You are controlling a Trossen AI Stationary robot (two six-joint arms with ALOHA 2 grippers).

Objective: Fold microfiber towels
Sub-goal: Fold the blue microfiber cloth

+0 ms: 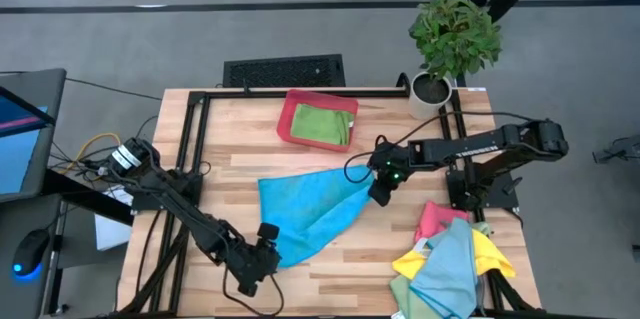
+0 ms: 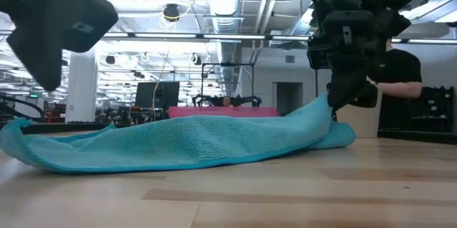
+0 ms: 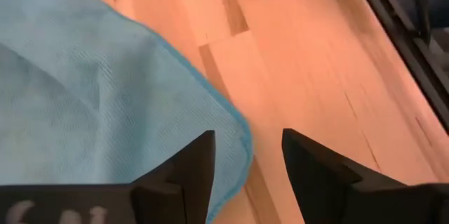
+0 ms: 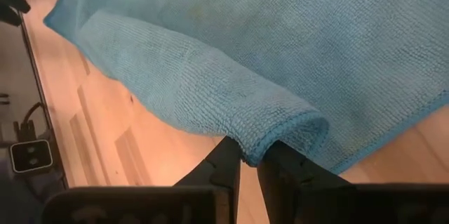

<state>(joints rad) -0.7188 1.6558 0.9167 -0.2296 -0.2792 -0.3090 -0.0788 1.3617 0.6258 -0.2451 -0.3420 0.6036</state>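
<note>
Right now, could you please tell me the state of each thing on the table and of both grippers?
blue towel: partly folded, one edge lifted by the right gripper.
green towel: folded, lying in the red tray.
towel pile: unfolded, heaped.
left gripper: fingers apart over the blue towel's corner, holding nothing.
right gripper: fingers pinching the blue towel's rolled edge.
potted plant: upright.

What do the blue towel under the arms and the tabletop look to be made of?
Blue towel: soft microfiber-like cloth, matte, with a fine ribbed weave and stitched hem; it drapes and folds. Tabletop: apparently light wooden planks, smooth, with visible grain and seams.
</note>
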